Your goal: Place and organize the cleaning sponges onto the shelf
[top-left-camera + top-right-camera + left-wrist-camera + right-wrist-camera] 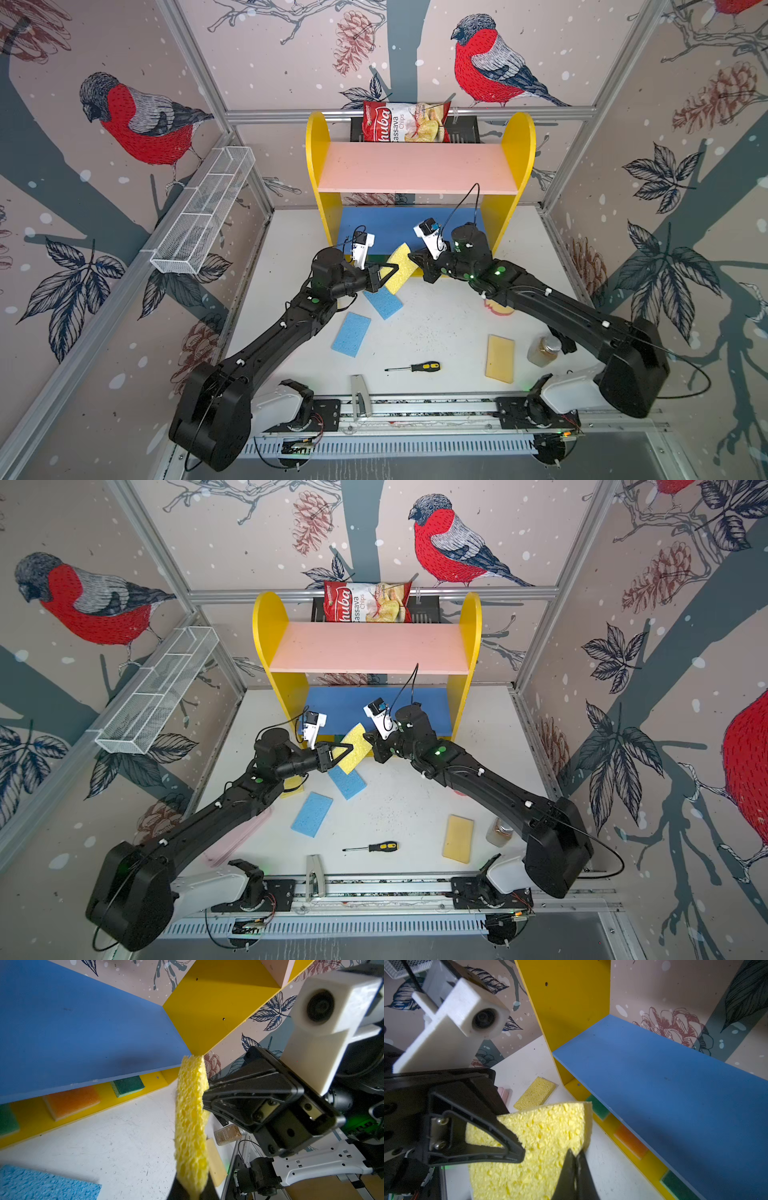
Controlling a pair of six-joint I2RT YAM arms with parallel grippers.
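Left gripper point(388, 272) clamping yellow sponge point(401, 259); right gripper point(415, 259) touching its opposite edge, grip unclear. Orange sponge point(71, 1101) and green sponges point(127, 1085) sitting on shelf point(519, 137) base beyond fingertips. Blue sponges point(351, 333) and pale yellow sponge point(500, 358) lying below grippers, waiting.

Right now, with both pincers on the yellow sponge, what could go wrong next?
Both the left pincer and the right pincer pinch the yellow sponge; moving apart could tear the foam. The right pincer holds only a thin edge, so the sponge may slip and fall onto the table. The pincers are close and might collide.
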